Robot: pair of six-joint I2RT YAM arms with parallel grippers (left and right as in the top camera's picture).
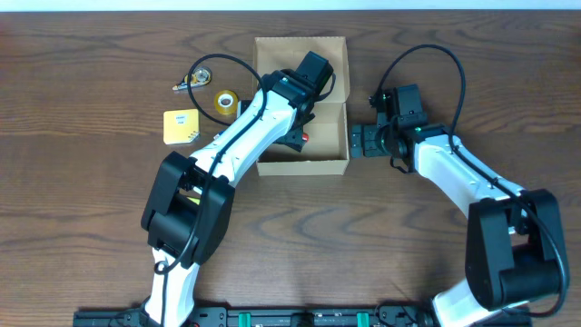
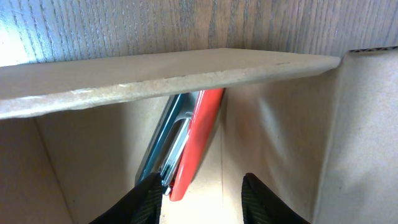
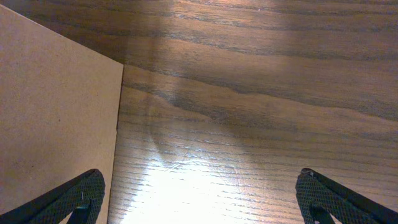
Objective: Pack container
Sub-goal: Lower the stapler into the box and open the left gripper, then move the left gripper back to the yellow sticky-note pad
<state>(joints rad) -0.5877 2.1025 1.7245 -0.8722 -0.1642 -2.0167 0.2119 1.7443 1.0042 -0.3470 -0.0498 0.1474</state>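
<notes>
The left arm [image 1: 245, 127] reaches across the desk [image 1: 91, 227] into the open cardboard box [image 1: 331, 54]. Its tool [image 1: 298, 139] sits low inside, with a speck of red [image 1: 306, 138] showing just beside it. The right tool [image 1: 357, 141] sits outside, just beside the box's right wall. Left of the box lie a yellow tape roll [image 1: 225, 102], a yellow notepad [image 1: 182, 127] and a small metal clip [image 1: 194, 80].

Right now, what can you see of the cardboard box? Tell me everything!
The cardboard box is plain tan, small and rectangular. It stands open on the wooden table, with its flap lid open on the far side. The left gripper reaches down inside it, fingers apart. A red and silver tool rests inside, close to the walls. The right gripper sits open beside the box's right outside wall.
</notes>
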